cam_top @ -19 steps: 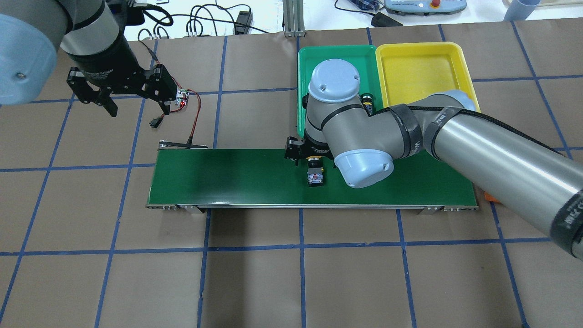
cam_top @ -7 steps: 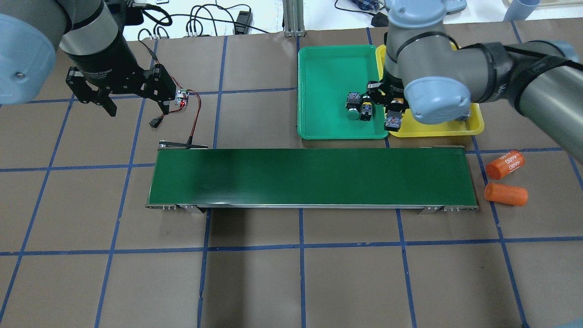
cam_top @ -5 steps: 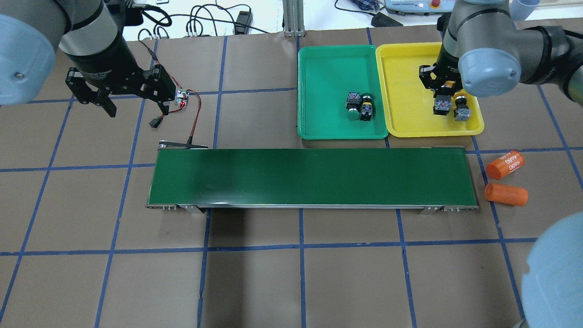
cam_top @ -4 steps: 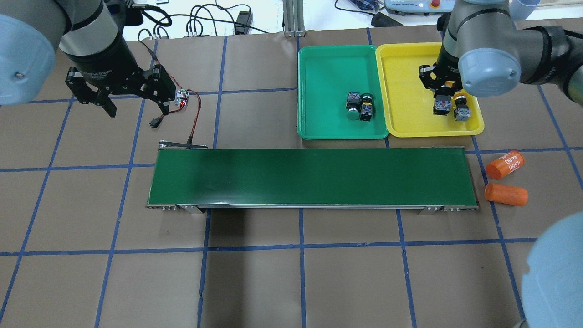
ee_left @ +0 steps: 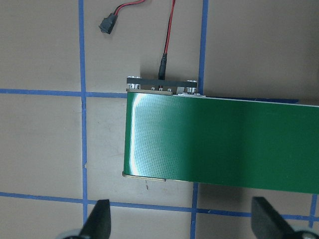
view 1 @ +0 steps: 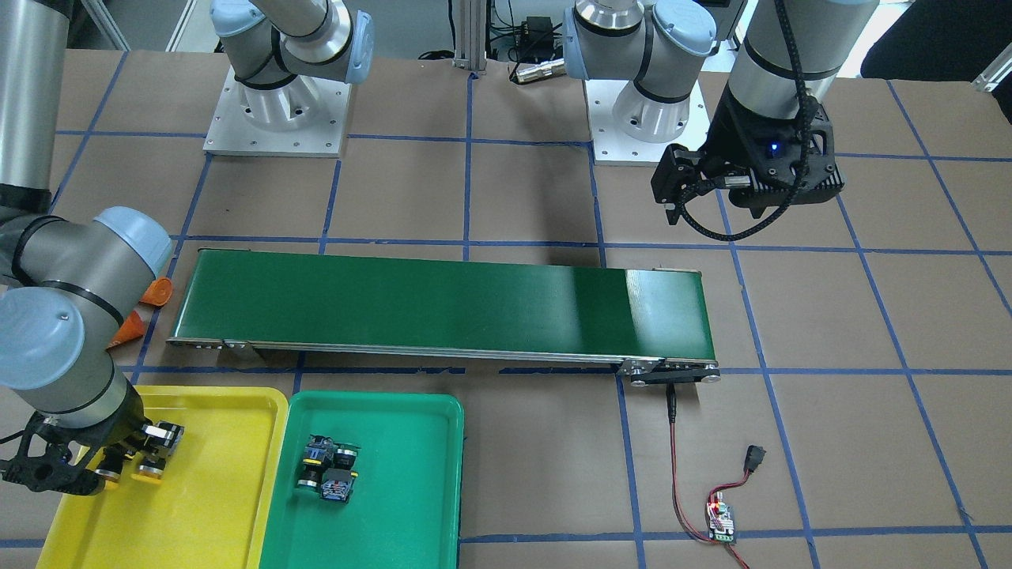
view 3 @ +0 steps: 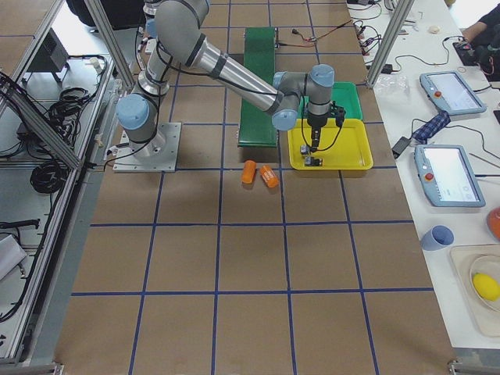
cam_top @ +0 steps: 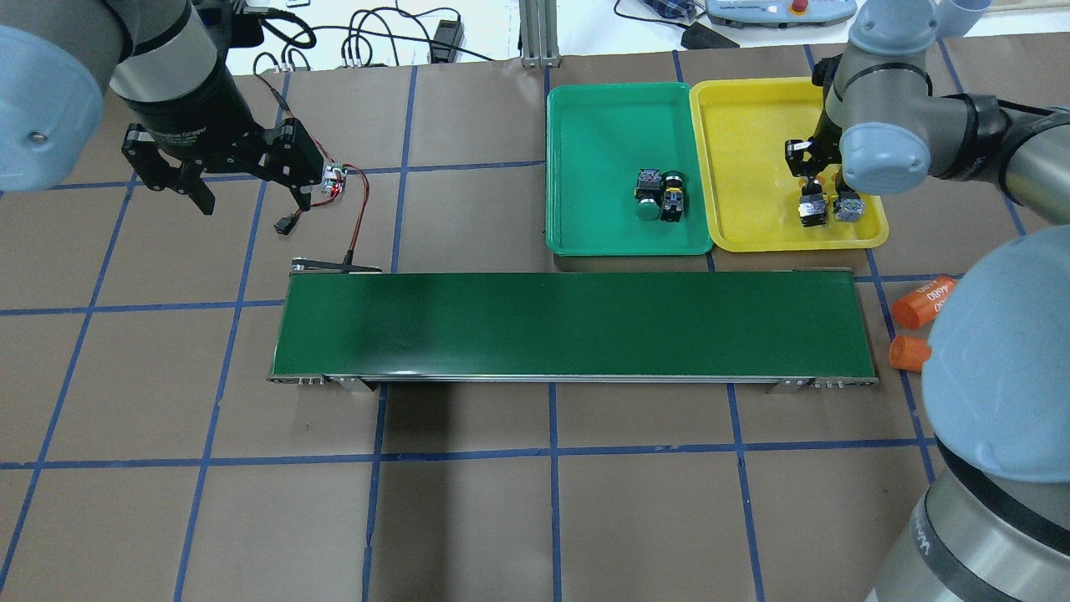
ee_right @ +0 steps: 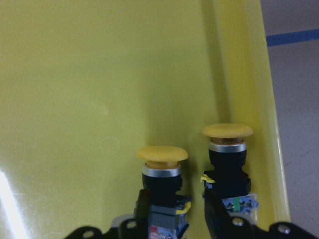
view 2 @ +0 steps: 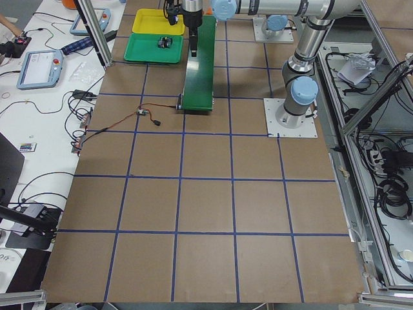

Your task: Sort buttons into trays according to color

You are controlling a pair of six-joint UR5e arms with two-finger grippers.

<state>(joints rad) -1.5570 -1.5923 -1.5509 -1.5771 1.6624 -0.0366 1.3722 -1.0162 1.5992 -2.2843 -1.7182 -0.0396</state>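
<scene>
The two yellow buttons (ee_right: 162, 155) are lying side by side in the yellow tray (cam_top: 752, 125), close to its rim on the robot's right, with their caps pointing the same way. The two green buttons (cam_top: 645, 207) are lying together in the green tray (cam_top: 602, 125). The belt (cam_top: 568, 322) is carrying nothing. Judging by this, the sorting is looking done, and the step in hand is the set-down of the last yellow button. The right gripper (cam_top: 807, 171) is hanging over the inner yellow button, pointing down. Its jaws are opening and letting go of the body. The next move is probably calling for a sure release and a straight lift, so that neither button is getting dragged or tipped against its neighbour. The left gripper (cam_top: 255, 201) is hovering well apart, by the belt's left end, jaws spread wide and holding nothing
</scene>
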